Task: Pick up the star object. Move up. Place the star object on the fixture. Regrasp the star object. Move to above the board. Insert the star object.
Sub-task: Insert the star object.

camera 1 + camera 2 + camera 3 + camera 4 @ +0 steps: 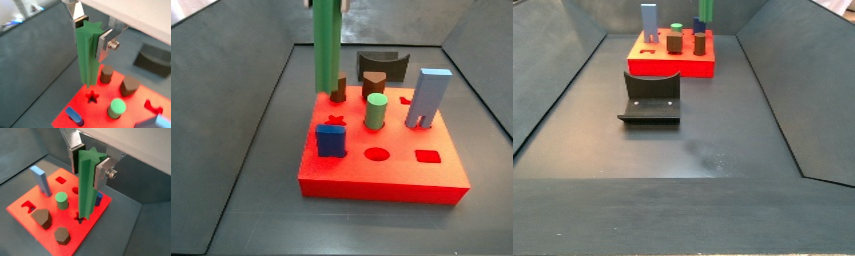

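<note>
Dark grey bench floor, star object (87, 183) upright above the star hole (92, 95) of the red board (385, 172), its upper end pinched by the gripper (88, 159), fixture (652, 95) well apart.

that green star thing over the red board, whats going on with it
The gripper is shut on the top of the star object and holds it upright above the board. In both wrist views its lower end hangs just above the star hole; it has not entered yet. The fixture stands bare on the floor, apart from the board.
</note>
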Available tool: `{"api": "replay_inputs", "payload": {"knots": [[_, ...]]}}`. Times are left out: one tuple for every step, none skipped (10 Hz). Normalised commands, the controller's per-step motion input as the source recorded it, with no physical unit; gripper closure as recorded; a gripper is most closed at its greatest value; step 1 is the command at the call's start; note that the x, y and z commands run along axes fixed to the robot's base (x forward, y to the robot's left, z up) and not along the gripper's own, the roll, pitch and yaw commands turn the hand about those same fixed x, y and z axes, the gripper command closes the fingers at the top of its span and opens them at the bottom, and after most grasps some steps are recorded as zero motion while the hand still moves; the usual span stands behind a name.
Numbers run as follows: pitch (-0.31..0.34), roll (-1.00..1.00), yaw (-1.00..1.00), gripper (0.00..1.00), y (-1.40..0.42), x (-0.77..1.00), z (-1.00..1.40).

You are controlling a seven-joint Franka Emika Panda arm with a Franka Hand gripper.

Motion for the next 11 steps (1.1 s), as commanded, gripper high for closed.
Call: {"api": "replay_inputs", "payload": {"knots": [[-0.196,-0.10,-0.96,1.00,-0.05,-0.04,-0.51],[-0.221,-0.16,-0.90,1.00,-0.02,0.00,-0.43],[-0.216,-0.23,-0.82,1.00,0.00,0.00,-0.31],[-0.089,-0.24,-0.70,1.00,-0.01,0.24,-0.18],[0.000,-0.08,-0.61,1.00,-0.11,0.46,-0.08],[0.049,0.00,-0.40,1.00,-0.15,0.25,0.00],[0.000,0.00,-0.02,1.00,0.00,0.00,0.00],[0.000,0.03,0.00,1.00,0.02,0.00,-0.03],[0.000,0.14,0.00,1.00,0.11,0.14,-0.28],[0.000,0.14,-0.09,1.00,0.04,0.03,-0.29],[0.000,0.11,-0.23,1.00,0.01,0.00,-0.23]]}}
